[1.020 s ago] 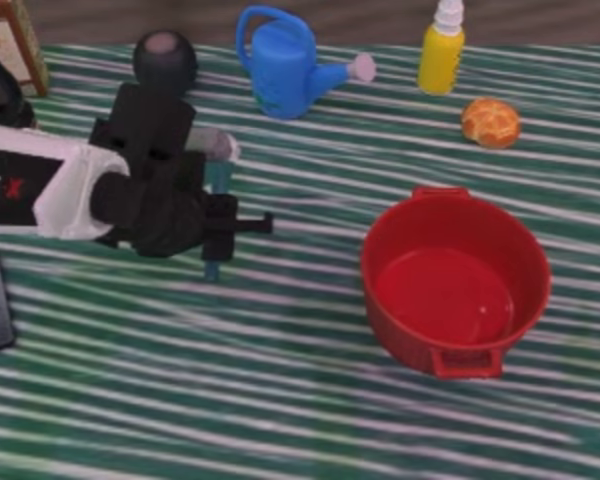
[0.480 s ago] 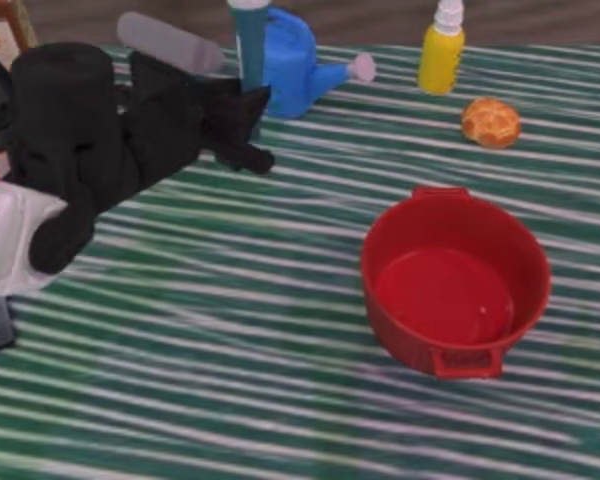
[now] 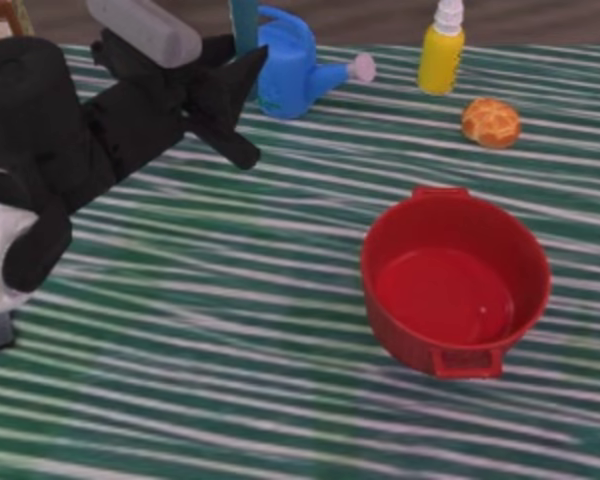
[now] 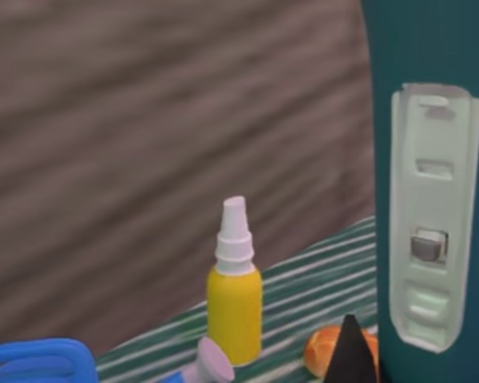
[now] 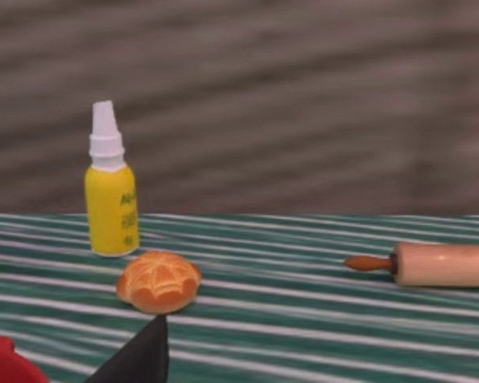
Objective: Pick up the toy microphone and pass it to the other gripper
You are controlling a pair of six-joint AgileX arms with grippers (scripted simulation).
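I am working over a table draped in a green-and-white striped cloth (image 3: 280, 330), with a blurred brownish backdrop running behind it in both wrist views. In the upper left of the top view my left gripper (image 3: 235, 95) is hanging raised above the cloth, clenched around the toy microphone (image 3: 244, 20), whose teal handle is poking up out of the frame's top edge just beside the blue watering can (image 3: 285, 70). The left wrist view is filling its right side with that handle (white switch strip facing the camera), a detail the overhead shot is not giving me. The red basin (image 3: 455, 280) is sitting at centre right, the yellow bottle (image 3: 440, 50) and the bread roll (image 3: 491, 122) at upper right. Only the right wrist view is showing a rolling pin (image 5: 439, 265) lying on the cloth; my right gripper shows there as one dark fingertip, so I cannot tell its state.
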